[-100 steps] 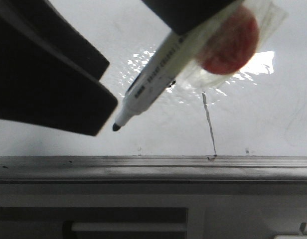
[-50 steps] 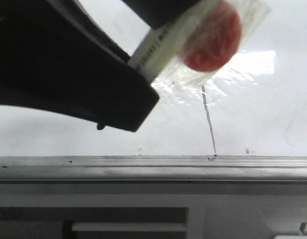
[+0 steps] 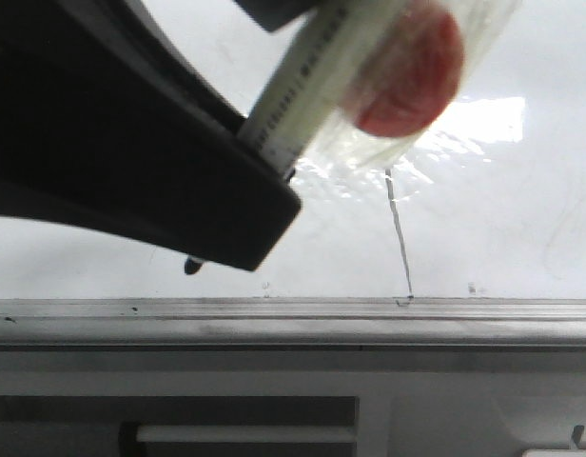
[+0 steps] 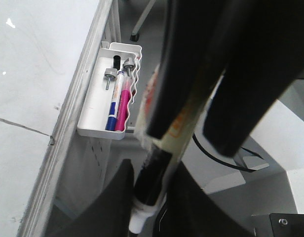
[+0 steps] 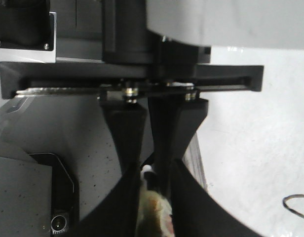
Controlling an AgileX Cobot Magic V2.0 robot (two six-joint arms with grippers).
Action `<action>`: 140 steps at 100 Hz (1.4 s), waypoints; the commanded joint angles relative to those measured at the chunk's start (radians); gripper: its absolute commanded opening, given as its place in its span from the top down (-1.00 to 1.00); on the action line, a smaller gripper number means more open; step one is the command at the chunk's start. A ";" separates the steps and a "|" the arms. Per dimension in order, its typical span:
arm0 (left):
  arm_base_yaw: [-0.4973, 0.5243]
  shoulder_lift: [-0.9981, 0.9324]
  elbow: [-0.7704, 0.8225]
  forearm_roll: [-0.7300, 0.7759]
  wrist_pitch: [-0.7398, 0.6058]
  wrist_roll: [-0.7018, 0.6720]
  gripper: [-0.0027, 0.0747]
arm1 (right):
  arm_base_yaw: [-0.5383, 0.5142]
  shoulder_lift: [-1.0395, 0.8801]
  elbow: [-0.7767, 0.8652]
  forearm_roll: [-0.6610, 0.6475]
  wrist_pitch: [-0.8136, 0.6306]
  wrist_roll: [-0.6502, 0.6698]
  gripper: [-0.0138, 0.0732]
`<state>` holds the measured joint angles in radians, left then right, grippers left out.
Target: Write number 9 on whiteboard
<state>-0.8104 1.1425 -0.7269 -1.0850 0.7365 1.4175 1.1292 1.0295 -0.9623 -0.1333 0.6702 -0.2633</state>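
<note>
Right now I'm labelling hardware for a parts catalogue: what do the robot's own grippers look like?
Both are matte black. The right gripper has two thick tapered fingers bolted with small metal screws under a wide black crossbar, beneath a pale grey housing. The left gripper shows long, smooth black fingers, with a thin black cable looping behind them.

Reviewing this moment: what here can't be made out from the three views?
- Front view: the number 9 shows only its tail; the taped marker and red disc cover the loop.
- Front view: most of the marker tip is hidden behind a dark arm part; contact with the whiteboard is unclear.
- Right wrist view: what the fingers pinch is cut off by the picture's edge.
- Left wrist view: the marker's print is blurred.
</note>
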 commanded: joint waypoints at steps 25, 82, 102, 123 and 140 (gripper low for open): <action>0.002 -0.014 0.047 -0.098 -0.078 -0.052 0.98 | -0.061 -0.084 -0.124 -0.141 -0.076 0.064 -0.47; 0.002 -0.013 0.051 -0.098 -0.496 -0.449 0.99 | -0.127 -0.314 -0.130 -0.166 -0.027 0.077 0.81; 0.000 -0.005 0.051 -0.098 -0.675 -0.543 0.99 | -0.127 -0.321 -0.130 -0.215 0.008 0.150 0.81; 0.000 0.049 0.051 -0.145 -0.804 -0.545 0.99 | -0.127 -0.321 -0.128 -0.217 0.006 0.152 0.81; 0.000 0.055 0.051 -0.146 -0.948 -0.544 0.99 | -0.127 -0.321 -0.128 -0.217 0.006 0.161 0.81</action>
<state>-0.8105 1.2088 -0.6491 -1.2237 -0.0742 0.8811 1.0078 0.7112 -1.0604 -0.3210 0.7439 -0.1095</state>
